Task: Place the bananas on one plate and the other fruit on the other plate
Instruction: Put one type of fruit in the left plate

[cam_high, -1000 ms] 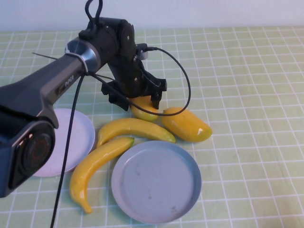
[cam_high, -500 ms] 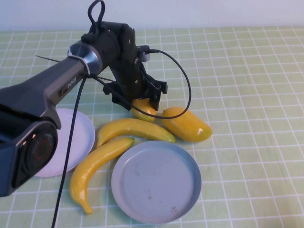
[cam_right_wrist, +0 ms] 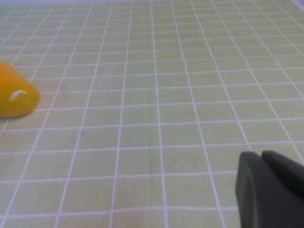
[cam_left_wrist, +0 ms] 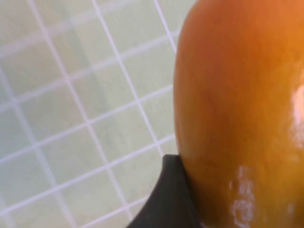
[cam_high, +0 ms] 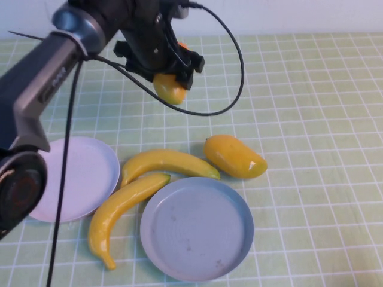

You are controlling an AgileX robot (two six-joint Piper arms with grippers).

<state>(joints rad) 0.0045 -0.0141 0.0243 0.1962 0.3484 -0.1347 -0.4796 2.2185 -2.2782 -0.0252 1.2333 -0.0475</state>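
The left hand (cam_high: 169, 75) is clamped on one mango (cam_high: 169, 88) and now carries it in the air above the far part of the bench (cam_high: 311, 89). A second ago that hand was down among the fruit, closing around this mango just behind the bananas; since then it has risen and drawn back, and the mango has left the bench with it. In the left wrist view the held mango (cam_left_wrist: 242, 114) fills the right part of the picture, with a dark finger (cam_left_wrist: 168, 199) pressed against its skin.

The spot where it lay is bare now. The second mango (cam_high: 234, 156) has not moved and lies on the bench beside the far banana (cam_high: 169, 163), close to its tip. The near banana (cam_high: 122, 212) lies along the first, between the pink plate (cam_high: 78, 178) and the grey-blue plate (cam_high: 197, 228), touching the grey-blue rim. Both plates hold nothing, as before.

The right hand (cam_right_wrist: 270, 190) shows only in its own wrist view, low over the checked cloth, its dark fingers pressed together on nothing; the end of the resting mango (cam_right_wrist: 16, 97) appears at that picture's edge.
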